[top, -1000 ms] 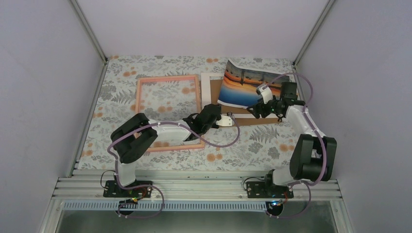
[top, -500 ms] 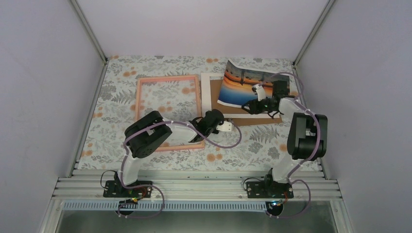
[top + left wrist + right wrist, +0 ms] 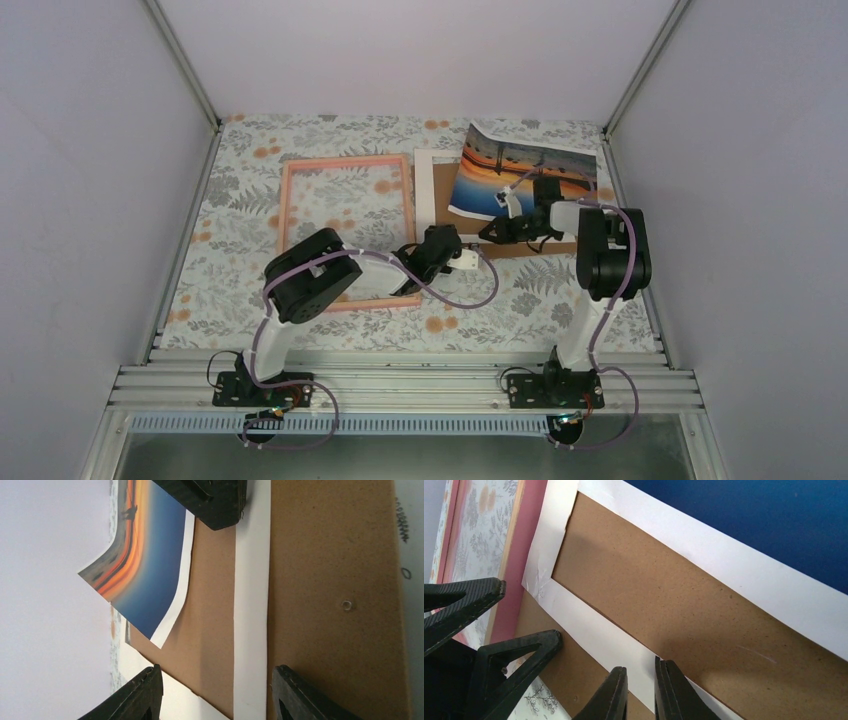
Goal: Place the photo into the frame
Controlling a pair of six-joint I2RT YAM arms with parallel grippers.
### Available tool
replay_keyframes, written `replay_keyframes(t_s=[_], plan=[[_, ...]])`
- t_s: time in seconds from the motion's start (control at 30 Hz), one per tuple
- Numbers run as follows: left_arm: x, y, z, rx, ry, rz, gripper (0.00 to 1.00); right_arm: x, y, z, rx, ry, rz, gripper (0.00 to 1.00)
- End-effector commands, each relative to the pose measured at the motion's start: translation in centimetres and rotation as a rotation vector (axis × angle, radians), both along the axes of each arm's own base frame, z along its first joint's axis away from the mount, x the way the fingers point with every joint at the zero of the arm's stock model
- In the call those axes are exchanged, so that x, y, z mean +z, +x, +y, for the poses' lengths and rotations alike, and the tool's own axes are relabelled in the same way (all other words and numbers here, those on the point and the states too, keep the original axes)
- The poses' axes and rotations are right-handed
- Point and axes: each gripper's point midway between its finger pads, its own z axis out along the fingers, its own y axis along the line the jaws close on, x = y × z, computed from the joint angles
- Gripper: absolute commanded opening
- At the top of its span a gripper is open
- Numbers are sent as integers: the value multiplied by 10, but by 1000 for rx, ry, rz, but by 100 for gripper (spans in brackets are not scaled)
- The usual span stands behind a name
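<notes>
Altogether: one photo [image 3: 520, 175], one frame [image 3: 286, 205], one mat [image 3: 424, 190], one backing board [image 3: 442, 195].

Pink frame [image 3: 345, 160], orange-and-blue sunset photo [image 3: 522, 168], brown backing board [image 3: 441, 206], white mat [image 3: 423, 185], grey-leafed, orange-flowered tablecloth [image 3: 238, 200].

The top external camera looks down from above and behind both arm bases, far enough back to take in the whole floral table [image 3: 250, 200] and the enclosure walls [image 3: 100, 200]. The left wrist camera sits close behind the left gripper [image 3: 217, 670], rolled sideways. It looks low across the backing board [image 3: 325, 580] and white mat [image 3: 251, 605] between its jaws, toward the photo [image 3: 145, 580] beyond them. The right wrist camera looks down from nearer still, past the right gripper [image 3: 640, 669]. Both wrist views share the backing board and white mat, and each catches the other gripper.
</notes>
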Motion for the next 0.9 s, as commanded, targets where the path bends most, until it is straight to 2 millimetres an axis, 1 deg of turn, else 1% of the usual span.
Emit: replay_keyframes(t_s=[0.0,0.13,0.3,0.43,0.53,0.67,0.8,0.87], plan=[[-23,0,3,-4,60,-6,56,-19,-9,-1,-15,-10,55,15],[-25,5,1,3,68,-36,56,-33,-18,-5,-7,-41,83,13],[-18,13,-4,13,57,-97,56,-34,-20,-5,-4,-41,92,12],[-10,16,-9,0,37,-117,55,-34,-21,-5,-2,-40,94,11],[-4,17,-12,-17,14,-128,49,-34,-21,-5,-3,-40,94,11],[9,23,-12,-27,-20,-157,42,-33,-22,-5,1,-43,93,11],[27,27,-14,-25,-84,-125,29,-32,-21,-4,6,-40,88,12],[32,28,-15,-26,-105,-115,23,-30,-22,-2,12,-27,90,12]])
